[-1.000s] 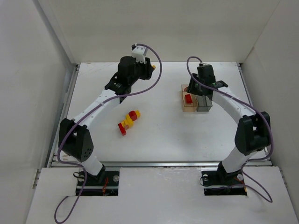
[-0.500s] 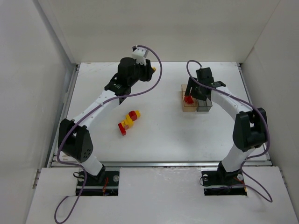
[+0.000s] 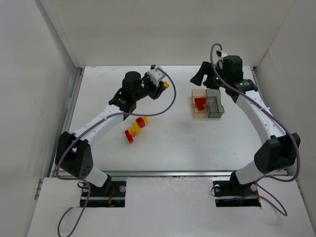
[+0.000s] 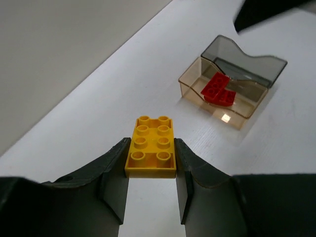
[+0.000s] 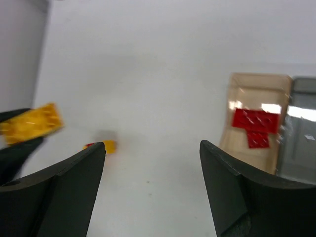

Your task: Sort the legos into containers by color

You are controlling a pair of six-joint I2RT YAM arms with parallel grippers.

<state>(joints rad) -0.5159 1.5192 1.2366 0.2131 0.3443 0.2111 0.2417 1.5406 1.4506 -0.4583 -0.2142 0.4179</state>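
Overhead view, clock directions taken from the table (image 3: 168, 148) centre.

- The left gripper (image 4: 151, 158) was clenched on one yellow brick (image 4: 150, 143), studs up, with a finger pressed against each long side. It sat at about 12 o'clock. The brick was raised off the surface.
- The right gripper (image 5: 153, 153) was released, its fingers spread wide with nothing between them. It hovered toward 1 o'clock, near the far edge of the bins and touching neither.
- Two bins stood joined side by side at about 2 o'clock. The amber bin (image 3: 197, 113) was the nearer to centre, and the grey bin (image 3: 216, 111) touched it on its 3 o'clock side.
- The red bricks (image 3: 199, 103), apparently two, lay flat on the floor of the amber bin, touching each other.
- A loose pile (image 3: 135, 129) of red and yellow bricks lay on the table at about 8 o'clock, well apart from the bins. It had a yellow piece at its 1 o'clock end with a red one next to it, another red at its 7 o'clock end, and yellow between, all touching. The count in the pile could not be told.
- From the right wrist camera, the held yellow brick showed at 9 o'clock of the frame and the bins at 3 o'clock.
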